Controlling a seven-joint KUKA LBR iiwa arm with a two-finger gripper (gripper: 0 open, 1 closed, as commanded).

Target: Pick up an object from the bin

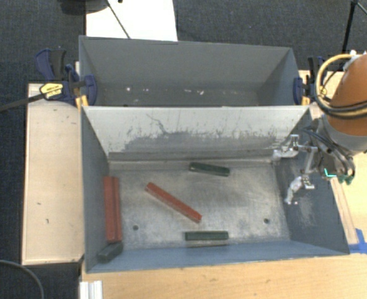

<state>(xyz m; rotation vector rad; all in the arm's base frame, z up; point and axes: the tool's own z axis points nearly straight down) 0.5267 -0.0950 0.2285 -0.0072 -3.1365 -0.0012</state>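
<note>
We see the gripper [290,178] low at the right end of the bin [189,73], close to the right-hand sloping wall and above bare floor. Its bright metal parts point leftward, into the bin. We cannot tell whether it is open or closed, and we see nothing held in it. Behind it the arm [333,161] comes in over the right rim, with the wrist under a rounded orange cover [359,98] and black and yellow cables [328,86] looping round its left side.

Five loose things lie on the scuffed grey floor, all apart from the gripper. Nearest are two dark green bars. The back green bar [209,169] lies close to the foot of the rear wall, left of the gripper. The front green bar [206,235] lies near the front wall, almost parallel to it. Between them, towards the middle, a reddish-brown bar [173,202] lies on a slant, its left end further back than its right. A longer red block [112,208] runs along the left wall, and a small dark grey piece [109,251] sits in the front left corner, just beyond that block's near end.

The rear wall is scratched and streaked along its lower part. Round the bin we see dark carpet [21,30], with thin black leads [9,104] trailing across it at the left.
</note>
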